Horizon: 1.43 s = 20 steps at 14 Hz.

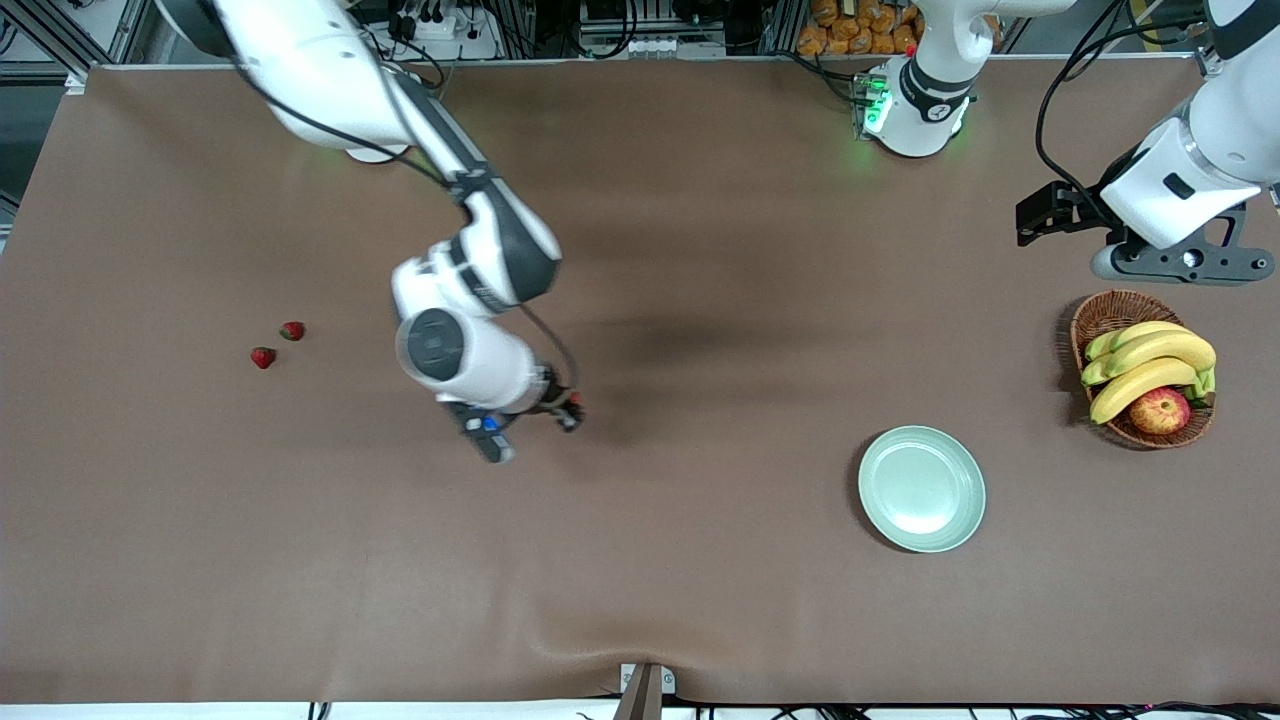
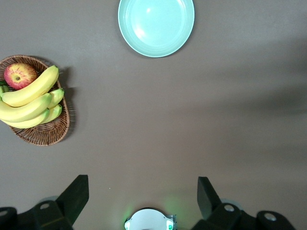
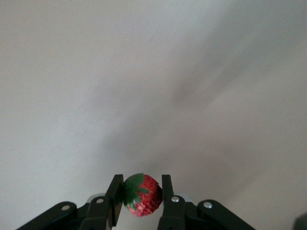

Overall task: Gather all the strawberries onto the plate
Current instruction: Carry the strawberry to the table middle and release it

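Note:
My right gripper (image 1: pixel 568 408) is shut on one strawberry (image 3: pixel 142 195), red with a green cap, and holds it over the bare middle of the table; the right wrist view shows the gripper (image 3: pixel 141 182) with the berry between its fingers. Two more strawberries (image 1: pixel 292 330) (image 1: pixel 263 357) lie close together on the table toward the right arm's end. The pale mint-green plate (image 1: pixel 921 488) sits empty toward the left arm's end, also in the left wrist view (image 2: pixel 156 24). My left gripper (image 1: pixel 1045 215) (image 2: pixel 142 187) is open and empty, waiting up in the air.
A brown wicker basket (image 1: pixel 1112 310) with bananas (image 1: pixel 1150 360) and a red-yellow apple (image 1: pixel 1160 410) stands beside the plate, at the left arm's end of the table; it also shows in the left wrist view (image 2: pixel 43 134). The brown table cover (image 1: pixel 700 600) ripples at its near edge.

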Motion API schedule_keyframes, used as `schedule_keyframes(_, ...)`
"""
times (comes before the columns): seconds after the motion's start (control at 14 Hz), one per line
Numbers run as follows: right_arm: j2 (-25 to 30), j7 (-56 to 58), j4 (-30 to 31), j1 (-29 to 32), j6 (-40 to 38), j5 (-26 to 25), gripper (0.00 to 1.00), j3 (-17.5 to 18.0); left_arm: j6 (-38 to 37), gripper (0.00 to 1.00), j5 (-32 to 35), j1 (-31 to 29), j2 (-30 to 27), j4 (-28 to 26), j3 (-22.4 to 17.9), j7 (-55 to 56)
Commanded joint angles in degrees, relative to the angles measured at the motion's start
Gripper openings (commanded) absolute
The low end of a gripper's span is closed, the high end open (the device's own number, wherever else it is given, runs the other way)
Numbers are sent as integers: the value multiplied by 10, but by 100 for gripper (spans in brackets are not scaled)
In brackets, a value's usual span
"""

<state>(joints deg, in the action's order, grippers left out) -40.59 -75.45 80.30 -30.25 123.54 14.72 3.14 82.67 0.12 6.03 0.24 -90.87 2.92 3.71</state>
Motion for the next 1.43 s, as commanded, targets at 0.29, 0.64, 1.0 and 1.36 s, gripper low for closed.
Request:
schedule_keyframes(0.29, -90, -146, -38, -94, 104, 14, 0, -8, -6, 100, 0, -1, -3, -1, 2, 8)
schedule_keyframes(0.64, -92, -155, -34, -98, 105, 10, 97, -8, -4, 100, 0, -1, 0, -1, 2, 8)
schedule_keyframes(1.0, -82, -149, -37, -89, 96, 6, 100, -9, -3, 100, 0, -1, 2, -2, 2, 9)
schedule_keyframes(1.36, -58, -137, -58, -12, -5, -9, 100, -7, -1, 100, -1, 24, 21, 3, 4, 40)
